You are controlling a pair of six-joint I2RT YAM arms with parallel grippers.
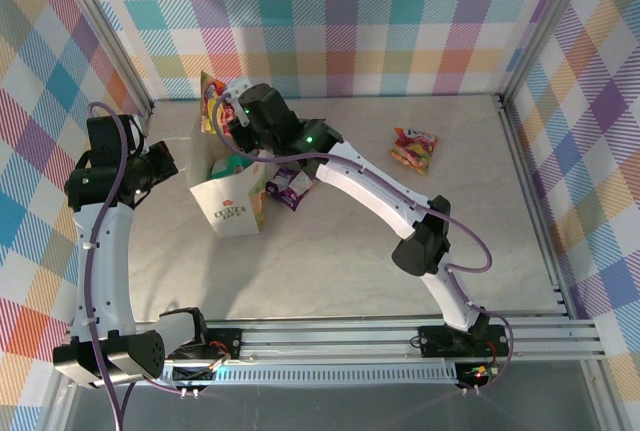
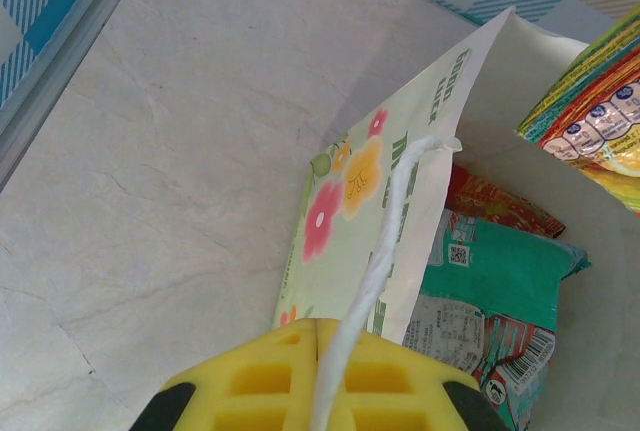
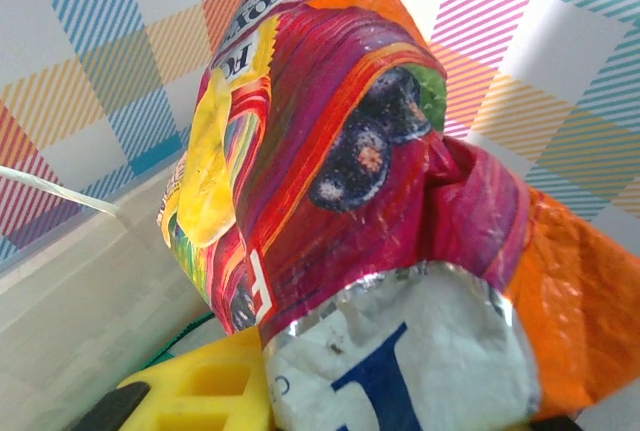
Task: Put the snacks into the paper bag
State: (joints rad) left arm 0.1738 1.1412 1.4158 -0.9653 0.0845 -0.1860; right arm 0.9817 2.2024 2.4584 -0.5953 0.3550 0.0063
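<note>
Pale marble tabletop (image 1: 400, 251) inside plaid walls (image 1: 350, 21), seen from above: I have the paper bag (image 1: 232, 203) left of centre, purple packets (image 1: 291, 188) just beside it, a small red-yellow packet (image 1: 414, 148) well apart on the right, and the right gripper (image 1: 226, 101) holding an orange-red packet (image 1: 209, 101) over the bag's far edge. On my left wrist camera the left gripper (image 2: 318, 351) is clenched on the bag's white cord handle (image 2: 385, 241), with a teal-green packet (image 2: 505, 276) and a red packet (image 2: 500, 206) inside. On the right wrist camera the orange-red packet is pinched against the yellow fingers (image 3: 195, 386).
</note>
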